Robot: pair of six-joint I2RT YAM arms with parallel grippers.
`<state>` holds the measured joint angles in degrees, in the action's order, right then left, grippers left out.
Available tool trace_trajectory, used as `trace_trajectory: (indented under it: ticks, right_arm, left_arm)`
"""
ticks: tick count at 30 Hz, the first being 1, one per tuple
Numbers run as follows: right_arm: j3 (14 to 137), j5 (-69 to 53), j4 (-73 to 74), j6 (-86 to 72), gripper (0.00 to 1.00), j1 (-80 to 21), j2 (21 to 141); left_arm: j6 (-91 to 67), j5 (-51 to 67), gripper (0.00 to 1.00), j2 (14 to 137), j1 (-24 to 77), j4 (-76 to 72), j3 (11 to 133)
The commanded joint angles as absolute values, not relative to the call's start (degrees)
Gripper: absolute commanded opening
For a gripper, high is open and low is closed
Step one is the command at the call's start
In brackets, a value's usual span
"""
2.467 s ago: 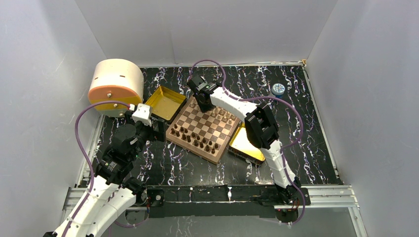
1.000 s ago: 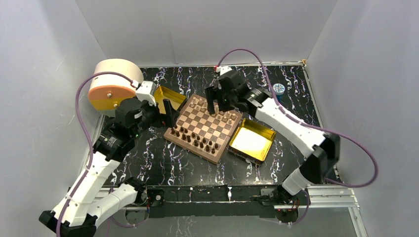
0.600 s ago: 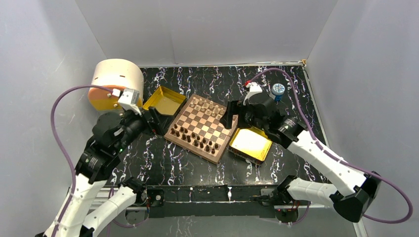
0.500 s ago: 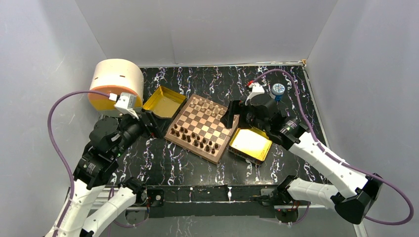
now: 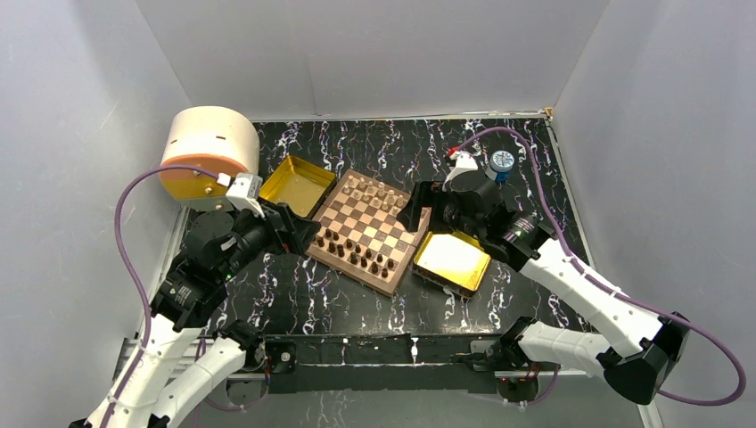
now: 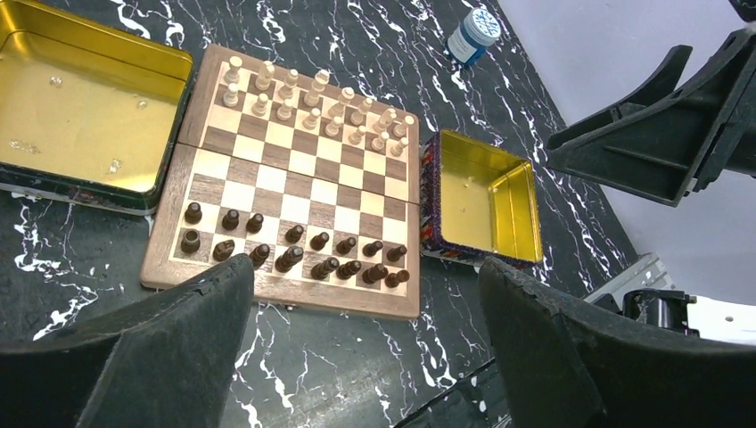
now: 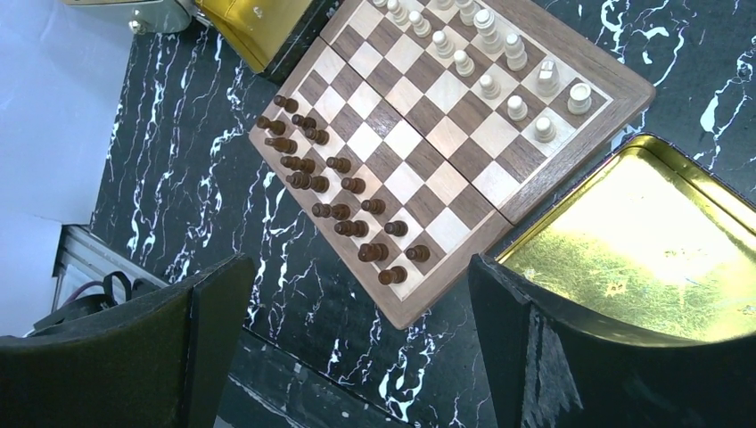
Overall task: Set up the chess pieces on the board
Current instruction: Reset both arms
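The board (image 5: pixel 369 225) lies turned diagonally in the middle of the table. Light tan chess pieces (image 5: pixel 376 193) stand in two rows along its far side. Dark brown chess pieces (image 5: pixel 353 253) stand in two rows along its near side. The left wrist view shows the same light rows (image 6: pixel 312 102) and dark rows (image 6: pixel 294 254). My left gripper (image 5: pixel 299 234) hangs open by the board's left corner, holding nothing. My right gripper (image 5: pixel 413 208) hangs open at the board's right corner, also empty. From the right wrist the board (image 7: pixel 419 143) lies below, between wide-apart fingers.
A gold tray (image 5: pixel 299 185) sits at the board's far left, another gold tray (image 5: pixel 451 260) at its right. A big tan and orange cylinder (image 5: pixel 207 150) stands at the back left. A small blue-capped bottle (image 5: pixel 502 161) stands at the back right.
The right arm has drawn back from above the board's far rows to its right corner and now holds still. The left gripper has risen beside the board's left corner.
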<state>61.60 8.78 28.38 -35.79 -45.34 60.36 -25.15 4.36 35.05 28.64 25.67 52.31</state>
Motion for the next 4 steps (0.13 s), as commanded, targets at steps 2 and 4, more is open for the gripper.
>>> trace_trajectory:
  ticks: [2, 4]
  right_arm:
    - [63.43, 9.85, 26.01, -35.75, 0.99, -45.18, 58.84]
    - [62.94, 9.93, 25.95, -35.71, 0.99, -45.17, 58.73]
  left_arm:
    - [-25.07, 5.35, 0.94, 34.60, 28.72, 23.40, 51.63]
    - [-24.80, 5.17, 0.94, 34.54, 28.68, 23.45, 51.54]
